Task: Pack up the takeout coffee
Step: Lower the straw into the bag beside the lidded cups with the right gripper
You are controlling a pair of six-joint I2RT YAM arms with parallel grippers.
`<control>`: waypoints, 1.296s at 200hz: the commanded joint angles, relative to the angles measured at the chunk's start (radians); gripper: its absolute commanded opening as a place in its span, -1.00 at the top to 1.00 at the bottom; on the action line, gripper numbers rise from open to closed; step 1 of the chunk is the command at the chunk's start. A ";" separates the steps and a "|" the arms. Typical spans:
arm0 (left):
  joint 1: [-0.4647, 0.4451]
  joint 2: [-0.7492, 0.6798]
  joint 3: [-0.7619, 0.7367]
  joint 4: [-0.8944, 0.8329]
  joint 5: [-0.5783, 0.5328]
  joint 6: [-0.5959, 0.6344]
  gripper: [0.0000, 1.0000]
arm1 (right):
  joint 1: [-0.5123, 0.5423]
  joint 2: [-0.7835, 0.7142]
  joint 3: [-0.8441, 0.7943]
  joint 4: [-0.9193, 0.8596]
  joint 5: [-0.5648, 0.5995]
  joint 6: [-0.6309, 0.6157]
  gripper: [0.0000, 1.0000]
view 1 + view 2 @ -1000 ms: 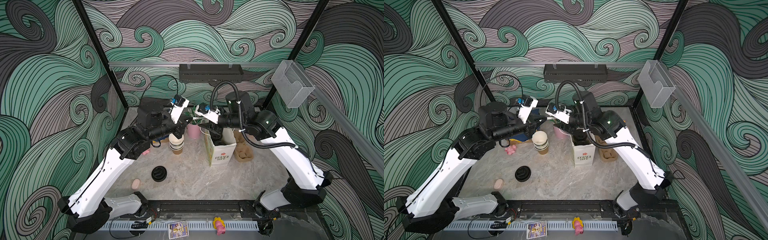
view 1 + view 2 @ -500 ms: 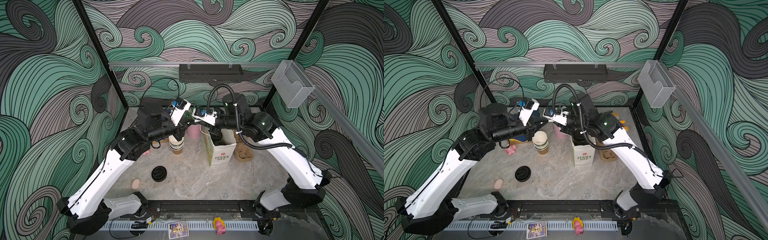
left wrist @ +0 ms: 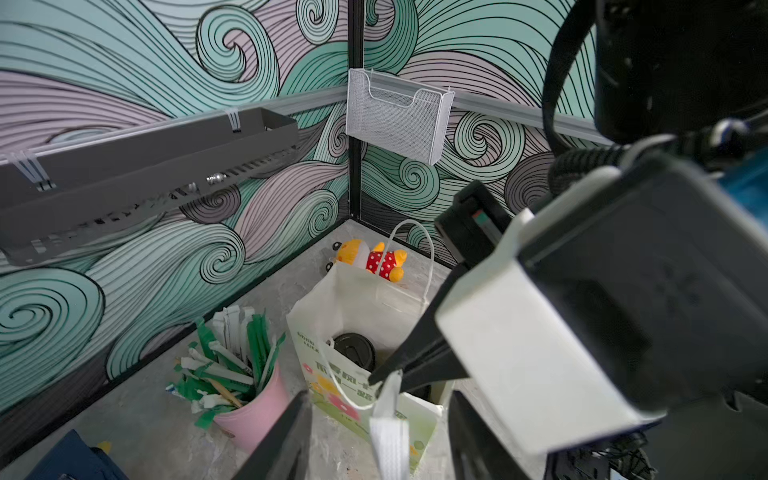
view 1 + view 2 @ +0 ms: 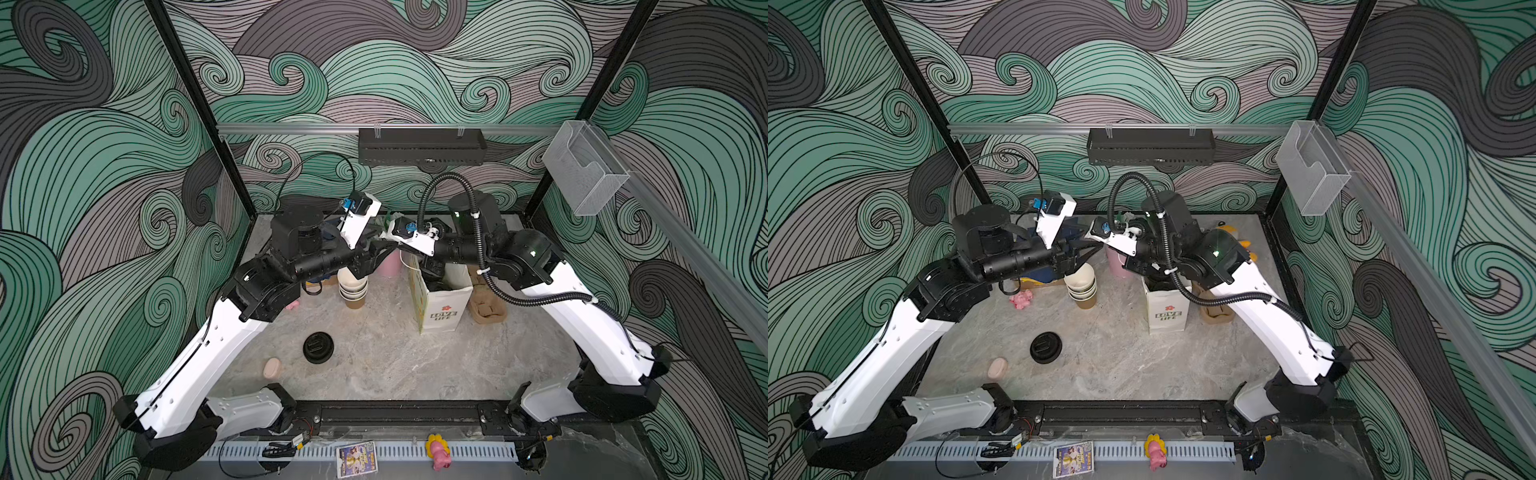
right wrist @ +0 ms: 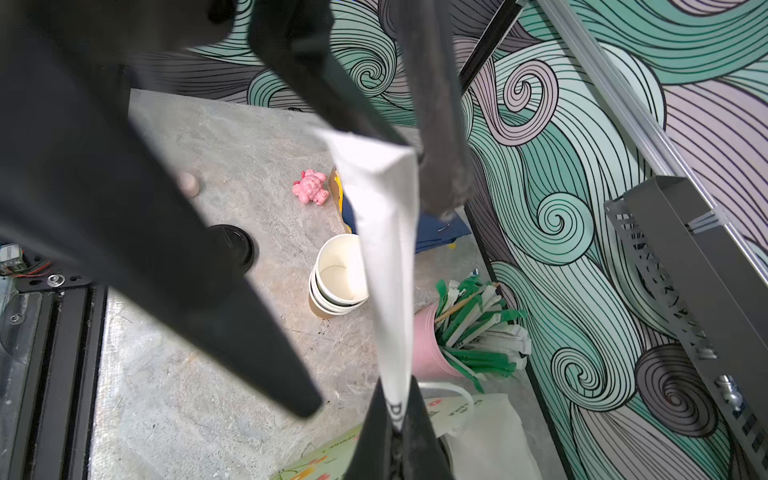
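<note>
1. Nearest, a black frame rail (image 4: 399,415) bounds the front edge of the grey, veined, stone-look counter (image 4: 395,365); a round black plastic lid (image 4: 318,347) lies toward its front left.
2. Mid-counter, nested paper cups (image 4: 353,289), white inside, stand left of an upright white paper bag (image 4: 440,309); inside it sits the lidded coffee cup (image 3: 354,351), only its black lid showing.
3. Above the bag, the right gripper (image 5: 395,419) pinches the white paper-wrapped straw; the left gripper (image 3: 379,419) has its fingers (image 3: 282,440) wide, either side of that straw.
4. Farthest: a pink cup of straws (image 3: 253,411), swirl-printed walls (image 4: 374,62), perforated dark metal tray (image 4: 422,145).
</note>
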 commanded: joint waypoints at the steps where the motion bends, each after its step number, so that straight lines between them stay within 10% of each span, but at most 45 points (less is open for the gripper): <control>1: -0.008 -0.036 -0.017 0.123 -0.037 -0.051 -0.53 | 0.000 -0.068 -0.068 0.072 0.060 0.150 0.86; 63: -0.005 -0.107 -0.186 0.273 -0.528 -0.268 -0.62 | -0.007 -0.148 -0.279 0.241 0.543 0.703 0.82; 115: 0.005 -0.063 -0.197 0.071 -0.675 -0.480 -0.62 | -0.102 -0.015 -0.284 0.121 0.491 1.049 0.83; 180: 0.067 0.061 -0.127 -0.176 -0.585 -0.611 -0.57 | -0.153 0.014 -0.386 0.056 0.359 1.161 0.70; 259: 0.165 0.355 0.093 -0.218 -0.353 -0.576 -0.33 | -0.170 -0.036 -0.275 0.003 0.378 1.055 0.02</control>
